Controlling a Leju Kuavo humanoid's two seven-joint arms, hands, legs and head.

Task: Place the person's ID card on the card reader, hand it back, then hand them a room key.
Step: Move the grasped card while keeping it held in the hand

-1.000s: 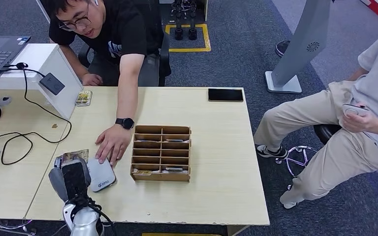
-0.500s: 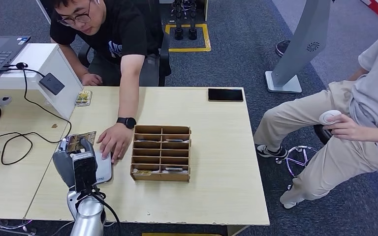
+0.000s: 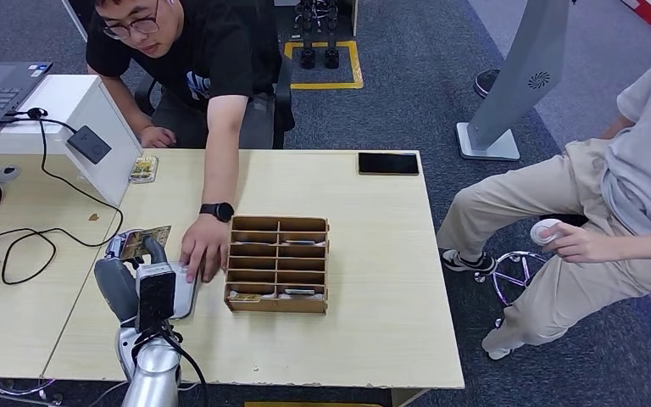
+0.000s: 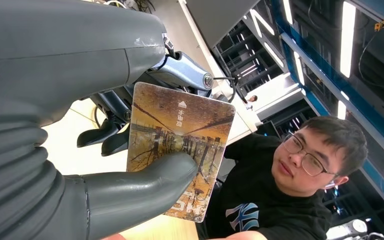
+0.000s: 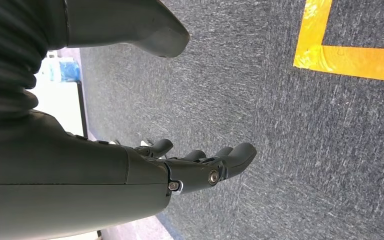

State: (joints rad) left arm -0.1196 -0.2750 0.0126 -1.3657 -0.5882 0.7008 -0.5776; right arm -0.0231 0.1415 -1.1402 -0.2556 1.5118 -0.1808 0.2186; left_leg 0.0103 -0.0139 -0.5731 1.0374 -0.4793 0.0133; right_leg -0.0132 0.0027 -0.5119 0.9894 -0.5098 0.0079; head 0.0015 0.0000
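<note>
Left hand (image 3: 140, 275): thumb clamps card (image 4: 180, 147), raised above reader (image 3: 182, 292); wrist view shows printed face. Right hand (image 5: 200, 165): empty, fingers apart, over carpet. Person's hand (image 3: 205, 248) beside reader.

Left hand (image 3: 140, 284): grey moulded shells are seen, with a black rectangular panel on the back. The forearm below is polished silver, with black cables run along it. Close up, a ribbed grey cover (image 4: 10, 170), thick grey thumb (image 4: 145, 182) and darker fingers (image 4: 102, 135) are shown; a blue-grey metal link with a screw head is exposed. Right hand (image 5: 180, 167): same grey casing and ribbing, small silver screws set in dark fingers.
</note>
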